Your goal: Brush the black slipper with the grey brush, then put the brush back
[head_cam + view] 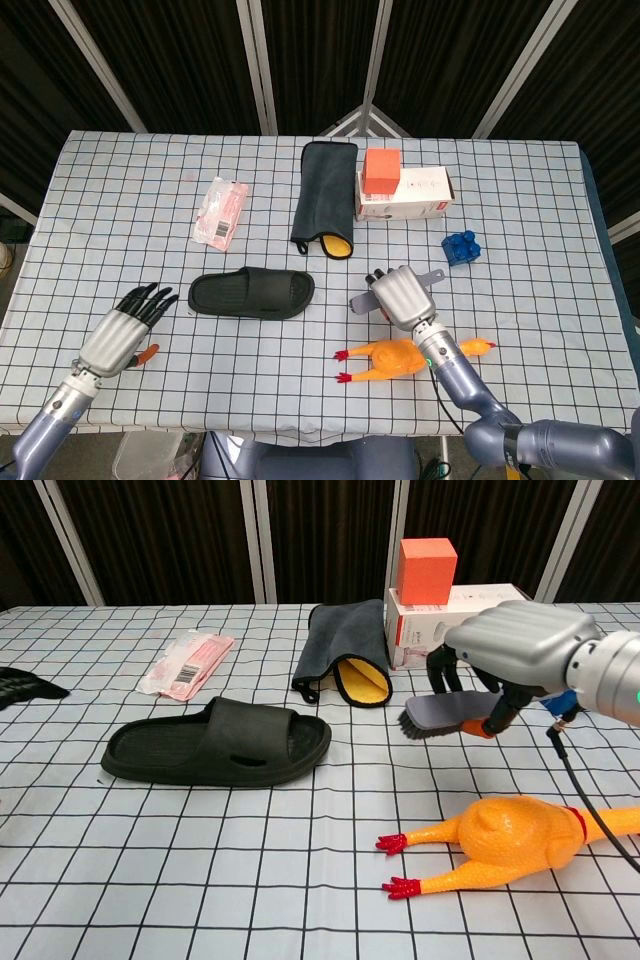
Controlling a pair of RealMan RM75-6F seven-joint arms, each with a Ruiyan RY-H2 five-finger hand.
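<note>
Here the right hand (520, 650), right of frame centre in the chest view, grips the grey bristle brush (440, 715) with bristles facing down, held above the checked counter (140, 200). The black rubber slipper (251, 293) lies flat left of centre, well apart from the brush. The left hand (125, 327), lower left in the head view, has its fingers spread and holds nothing. A yellow rubber chicken (395, 360) lies below the right hand.
</note>
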